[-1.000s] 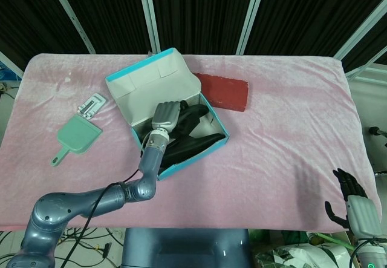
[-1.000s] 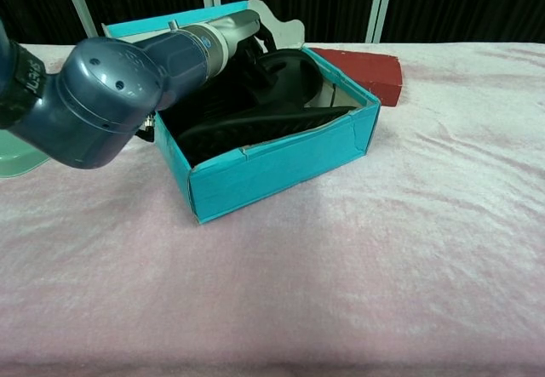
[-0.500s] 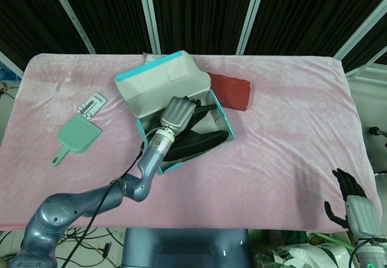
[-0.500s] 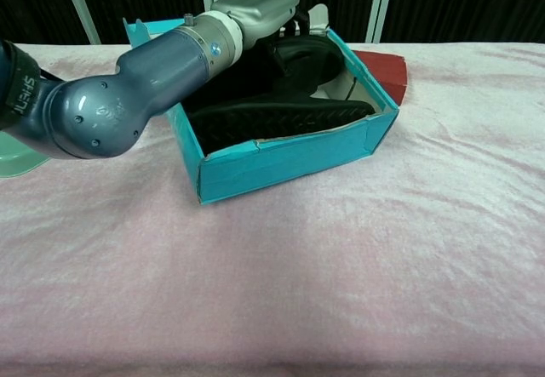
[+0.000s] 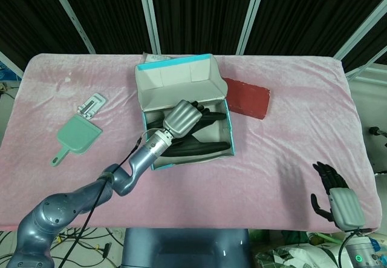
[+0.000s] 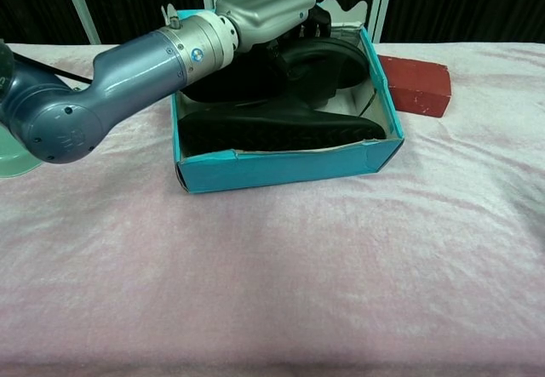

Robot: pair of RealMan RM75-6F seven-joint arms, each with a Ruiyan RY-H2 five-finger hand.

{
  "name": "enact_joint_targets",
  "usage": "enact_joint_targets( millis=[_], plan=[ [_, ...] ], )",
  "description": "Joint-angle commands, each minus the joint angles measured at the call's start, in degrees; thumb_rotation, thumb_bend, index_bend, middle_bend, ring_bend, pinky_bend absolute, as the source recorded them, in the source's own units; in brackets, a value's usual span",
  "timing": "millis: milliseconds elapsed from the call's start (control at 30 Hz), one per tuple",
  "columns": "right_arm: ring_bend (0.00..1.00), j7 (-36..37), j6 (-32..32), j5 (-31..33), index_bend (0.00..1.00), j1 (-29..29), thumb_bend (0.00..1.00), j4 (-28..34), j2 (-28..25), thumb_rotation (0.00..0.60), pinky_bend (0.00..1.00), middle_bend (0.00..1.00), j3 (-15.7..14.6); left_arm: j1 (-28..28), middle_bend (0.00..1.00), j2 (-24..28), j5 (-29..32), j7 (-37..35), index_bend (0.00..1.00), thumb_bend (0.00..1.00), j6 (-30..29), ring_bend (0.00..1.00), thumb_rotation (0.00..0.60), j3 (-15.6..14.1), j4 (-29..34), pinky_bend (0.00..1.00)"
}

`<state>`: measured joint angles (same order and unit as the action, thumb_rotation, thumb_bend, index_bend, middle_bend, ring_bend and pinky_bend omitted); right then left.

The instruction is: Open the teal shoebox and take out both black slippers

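Observation:
The teal shoebox (image 5: pixel 158 159) (image 6: pixel 289 169) stands open at mid-table, its lid (image 5: pixel 178 84) tipped up at the back. Two black slippers lie inside. One lies flat along the front wall (image 5: pixel 202 149) (image 6: pixel 281 130). The other stands on edge behind it (image 5: pixel 213 118) (image 6: pixel 330 58). My left hand (image 5: pixel 183 118) (image 6: pixel 262 7) reaches into the box from the left, and its dark fingers (image 6: pixel 317 19) curl over the rear slipper and grip it. My right hand (image 5: pixel 335 200) hovers over the table's near right corner, fingers apart and holding nothing.
A dark red flat box (image 5: pixel 247 97) (image 6: pixel 415 83) lies just right of the shoebox. A green dustpan (image 5: pixel 75 138) and a small white item (image 5: pixel 91 105) sit at the left. Pink cloth (image 5: pixel 290 129) covers the table.
My left hand swung to the right inside the box, and the shoebox turned with it to sit squarer to me. The red box shifted right. My right hand rose slightly.

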<state>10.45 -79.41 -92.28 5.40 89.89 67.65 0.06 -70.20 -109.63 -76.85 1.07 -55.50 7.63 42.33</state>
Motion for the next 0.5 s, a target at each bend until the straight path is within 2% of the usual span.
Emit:
enact_joint_targets(
  millis=[33,167,267,500],
  plan=[
    [0.0,-1.8,3.2,-4.8,0.02,5.1,0.59,3.1,-0.7,0.6,0.14,0.06,0.8,-0.5,0.5,-0.4,-0.1,-1.1,0.38,0.52,1.8,0.41,0.6,1.1,-0.1,0.68],
    [0.0,-1.6,7.7,-6.1,0.09,9.2,0.61,4.4,-0.5,0.6,0.14,0.05,1.2,-0.9,0.5,-0.6,0.0,-1.7,0.38,0.51,2.9,0.41,0.6,2.2,0.4,0.68],
    [0.0,-2.5,12.9,-5.5,0.1,13.0,0.61,5.1,0.3,0.6,0.14,0.02,1.8,-1.0,0.5,-0.7,0.0,-2.0,0.38,0.52,3.7,0.41,0.6,3.0,1.0,0.68],
    [0.0,-6.1,19.1,-3.3,0.1,18.1,0.61,5.5,3.4,0.6,0.14,0.0,3.0,-1.1,0.5,-0.7,0.2,-2.5,0.38,0.51,5.4,0.41,0.6,4.2,1.3,0.68]
  ],
)
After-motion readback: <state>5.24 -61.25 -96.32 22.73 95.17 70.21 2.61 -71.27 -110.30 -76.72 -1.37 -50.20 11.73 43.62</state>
